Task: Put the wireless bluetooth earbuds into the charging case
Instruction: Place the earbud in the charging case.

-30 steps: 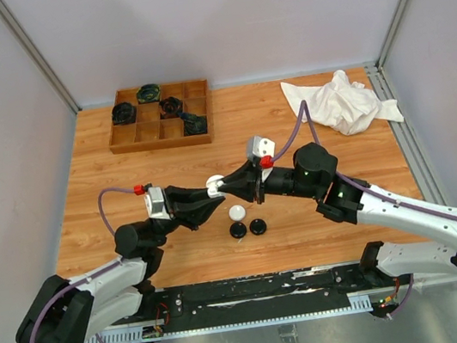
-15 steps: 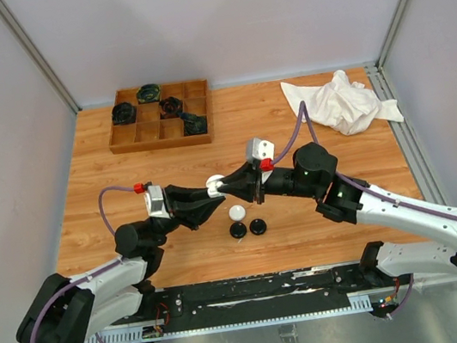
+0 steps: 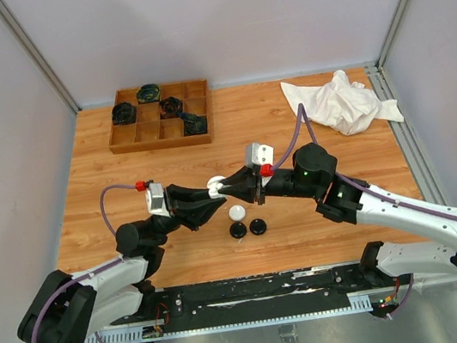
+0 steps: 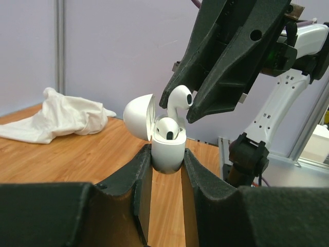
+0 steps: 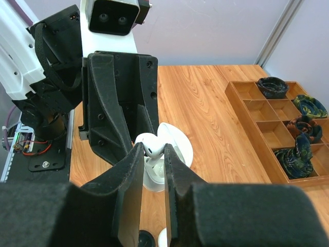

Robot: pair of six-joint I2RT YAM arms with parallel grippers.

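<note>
My left gripper point(image 4: 167, 153) is shut on the base of a white charging case point(image 4: 168, 152) and holds it upright above the table with its lid point(image 4: 140, 116) swung open. One white earbud point(image 4: 167, 128) sits in the case. Just above it hangs a second white earbud point(image 4: 181, 98), pinched in my shut right gripper point(image 5: 153, 146), with its stem pointing down at the case point(image 5: 154, 177). In the top view the left gripper point(image 3: 212, 193) and right gripper point(image 3: 224, 187) meet over the table's middle around the case point(image 3: 215, 183).
A small white round case point(image 3: 237, 213) and two black round ones point(image 3: 238, 231) point(image 3: 257, 227) lie on the table just in front of the grippers. A wooden compartment tray point(image 3: 146, 132) with dark objects stands at the back left. A crumpled white cloth point(image 3: 339, 102) lies at the back right.
My right gripper, with the earbud in it, has edged slightly closer to the open case. The left gripper and the case have barely moved.
</note>
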